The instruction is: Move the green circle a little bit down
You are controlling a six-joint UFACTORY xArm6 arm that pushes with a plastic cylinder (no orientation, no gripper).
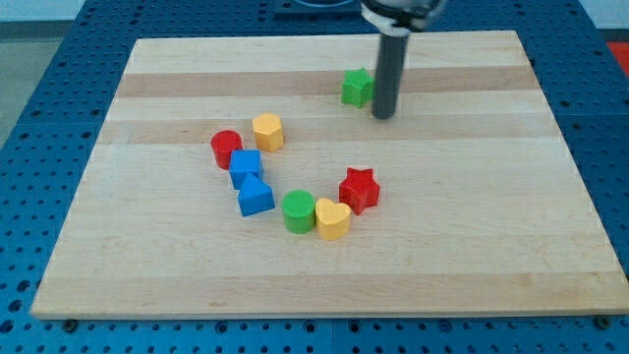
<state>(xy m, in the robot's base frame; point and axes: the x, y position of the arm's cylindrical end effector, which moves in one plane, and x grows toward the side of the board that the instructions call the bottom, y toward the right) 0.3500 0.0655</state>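
Observation:
The green circle (298, 210) sits on the wooden board (472, 216) a little below its middle. It touches a yellow heart (332, 218) on its right and lies close to a blue triangle (256, 197) on its left. My tip (383, 115) is near the view's top, right of a green star (358, 87), far above and to the right of the green circle.
A red star (360, 189) stands just above and right of the yellow heart. A blue block (246, 166), a red cylinder (226, 147) and a yellow hexagon (267, 130) curve up to the left of the green circle.

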